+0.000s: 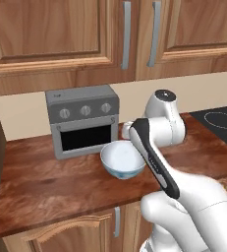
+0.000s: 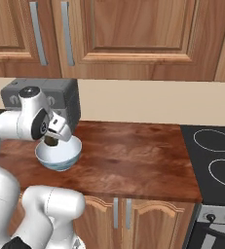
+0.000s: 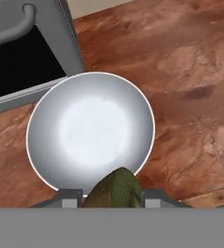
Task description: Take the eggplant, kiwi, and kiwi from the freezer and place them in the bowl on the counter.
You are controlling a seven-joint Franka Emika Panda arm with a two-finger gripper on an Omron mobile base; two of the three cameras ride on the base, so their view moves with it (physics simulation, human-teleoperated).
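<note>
From the left, the bowl [image 1: 121,158] sits on the counter [image 1: 46,189] just in front of the toaster oven [image 1: 83,119]. From the right, the pincer [image 2: 52,139] hangs over the bowl. In the hand view, it squeezes a kiwi [image 3: 115,189] at its middle; the kiwi looks light, roundish and probably a bit soft.

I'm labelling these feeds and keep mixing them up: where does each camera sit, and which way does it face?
Left base view: behind the arm, on its left, looking forward and down at the bowl, toaster oven and counter; arm at lower right.
Right base view: behind-right, same bowl and counter; arm at lower left, the hand above the bowl holding a kiwi.
Hand view: looks down into the bowl; fingertips grip the kiwi.
</note>
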